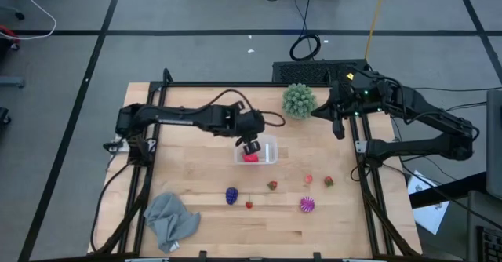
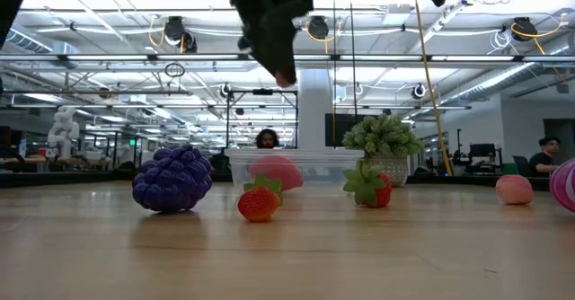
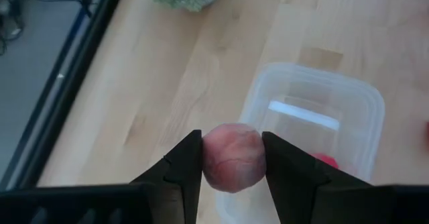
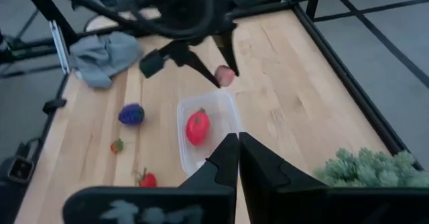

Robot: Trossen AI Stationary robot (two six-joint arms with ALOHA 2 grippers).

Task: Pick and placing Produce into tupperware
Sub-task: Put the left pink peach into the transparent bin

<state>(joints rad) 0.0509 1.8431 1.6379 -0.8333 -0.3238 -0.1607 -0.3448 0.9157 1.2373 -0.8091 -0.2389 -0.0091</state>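
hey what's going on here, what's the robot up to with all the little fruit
The left pincer is shut on a pink toy fruit and holds it above the clear tupperware in the middle of the table. One red piece already lies inside. Several more sit loose on the wood nearer the front edge: a dark purple one, a striped magenta one and a few small red ones. The right pincer, shut, waits at the far right by the green spiky ball.
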